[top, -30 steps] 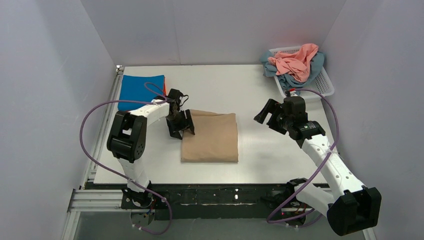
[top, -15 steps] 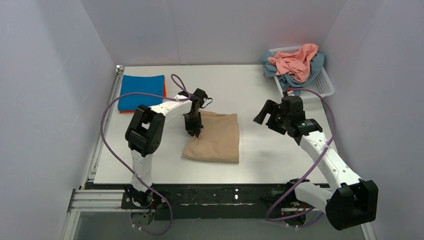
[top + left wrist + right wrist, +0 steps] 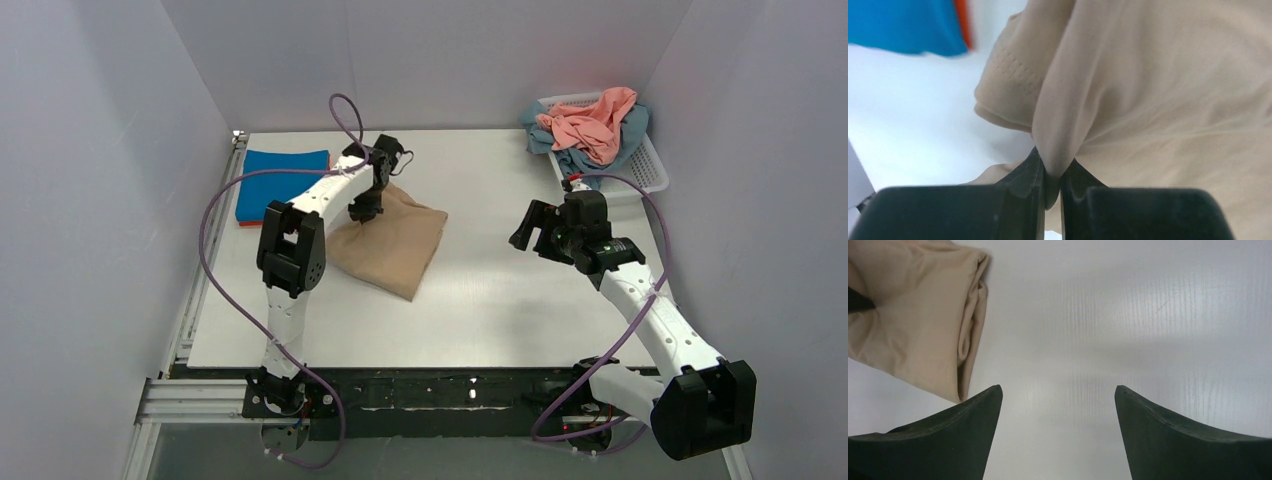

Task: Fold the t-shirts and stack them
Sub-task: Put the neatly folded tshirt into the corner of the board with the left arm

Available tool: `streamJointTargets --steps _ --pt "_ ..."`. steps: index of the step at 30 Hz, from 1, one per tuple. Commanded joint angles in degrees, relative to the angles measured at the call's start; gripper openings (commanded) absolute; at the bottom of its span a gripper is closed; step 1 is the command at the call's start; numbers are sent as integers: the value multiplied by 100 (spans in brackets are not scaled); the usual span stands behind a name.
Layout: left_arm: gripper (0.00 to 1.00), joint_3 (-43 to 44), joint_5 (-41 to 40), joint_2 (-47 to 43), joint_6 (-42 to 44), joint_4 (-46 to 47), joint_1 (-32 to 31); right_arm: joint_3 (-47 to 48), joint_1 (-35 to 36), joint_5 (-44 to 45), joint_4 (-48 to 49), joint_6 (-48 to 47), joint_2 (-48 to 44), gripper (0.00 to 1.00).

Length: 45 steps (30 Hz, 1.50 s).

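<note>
Blue t-shirt folded far left; my left jaws pinch the folded tan t-shirt, right jaws spread; pink t-shirt lies crumpled in the basket.

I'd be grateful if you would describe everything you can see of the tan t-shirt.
The tan t-shirt is soft, plain, cotton-looking cloth, folded into a compact layered rectangle, its stacked fold edges showing along one side. It lies on the table, left of centre, skewed to the table's edges. The left gripper is shut on a pinch of cloth at its far-left part, beside a stitched hem, raising a ridge. Nothing else touches it.
</note>
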Motion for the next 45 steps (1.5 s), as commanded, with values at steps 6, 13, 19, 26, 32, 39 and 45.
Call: streamJointTargets --steps 6,13,19,26,32,39,45 --pt "0 1753 -1047 329 1030 -1055 799 330 -50 331 205 -556 74 90" --pt "0 2497 -1279 384 1938 -559 1115 328 -61 330 337 -614 119 89" --pt "0 3232 -1232 475 2363 -417 1370 300 -69 440 361 -648 165 89" --pt "0 3527 -893 418 2296 -160 1660 323 -78 501 336 -679 281 89" --pt "0 3886 -940 375 2528 -84 1782 376 -87 461 279 -664 421 88" --pt "0 3802 -893 100 2502 28 1854 392 -87 400 241 -657 401 88" --pt "0 3885 -882 -124 2511 128 1855 300 -87 429 332 -627 283 88"
